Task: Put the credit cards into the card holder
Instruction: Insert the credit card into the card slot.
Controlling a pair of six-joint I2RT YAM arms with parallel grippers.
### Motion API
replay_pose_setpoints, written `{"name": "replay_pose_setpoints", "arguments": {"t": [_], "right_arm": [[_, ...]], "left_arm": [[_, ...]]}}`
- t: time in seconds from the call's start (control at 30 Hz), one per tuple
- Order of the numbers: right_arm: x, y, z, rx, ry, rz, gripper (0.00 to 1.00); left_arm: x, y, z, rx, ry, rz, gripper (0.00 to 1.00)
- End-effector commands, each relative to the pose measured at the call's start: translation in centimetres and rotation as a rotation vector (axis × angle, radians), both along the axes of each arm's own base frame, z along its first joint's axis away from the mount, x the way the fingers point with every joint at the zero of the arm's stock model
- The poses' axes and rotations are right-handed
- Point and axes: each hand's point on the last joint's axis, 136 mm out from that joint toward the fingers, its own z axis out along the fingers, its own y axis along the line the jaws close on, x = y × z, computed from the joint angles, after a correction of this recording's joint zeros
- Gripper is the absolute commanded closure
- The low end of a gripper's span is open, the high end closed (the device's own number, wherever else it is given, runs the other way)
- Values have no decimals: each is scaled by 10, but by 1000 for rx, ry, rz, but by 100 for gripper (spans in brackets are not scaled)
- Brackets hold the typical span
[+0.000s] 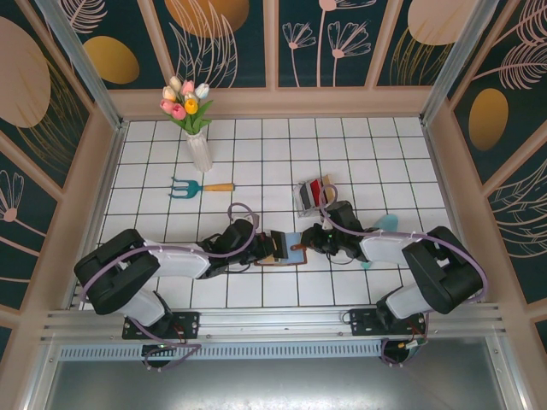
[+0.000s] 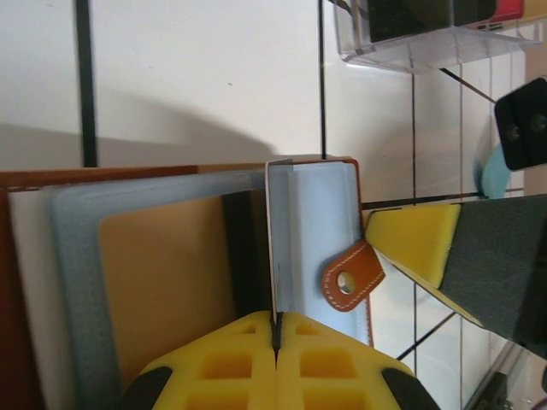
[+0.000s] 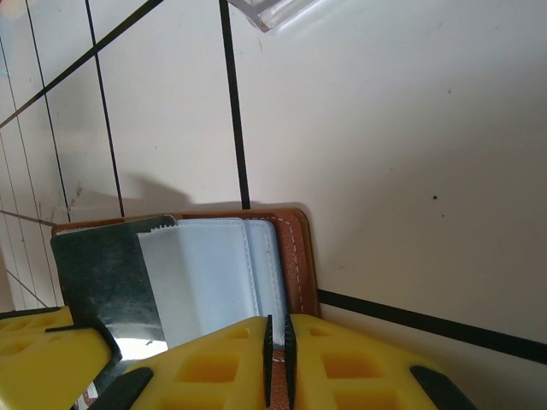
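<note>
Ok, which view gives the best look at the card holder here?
Left wrist: the card holder lies open, clear sleeves and snap tab plain, a dark credit card pinched in the left gripper. Right wrist catches a leather corner and some sleeves. Top external has it small and partly hidden.

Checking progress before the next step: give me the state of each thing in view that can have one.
card holder: open, flat on the table, a dark credit card held over its sleeves.
snap tab: unfastened.
left gripper: shut on a dark credit card.
right gripper: shut, at the card holder's edge.
credit cards: red and black ones standing in the clear rack.
clear rack: upright.
vase: upright, holding tulips.
</note>
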Motion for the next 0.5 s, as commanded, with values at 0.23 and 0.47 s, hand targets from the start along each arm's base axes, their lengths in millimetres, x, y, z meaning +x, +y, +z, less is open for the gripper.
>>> {"name": "replay_pose_setpoints", "arguments": {"t": [0.23,0.47], "right_arm": [[-10,-10,-19,-86,55,3,84],[-9,-10,-19,-91,58,7,84]], "left_arm": [[-16,-6,-16,27,86,-66,100],[-15,-13,-7,-6,86,-77,98]]}}
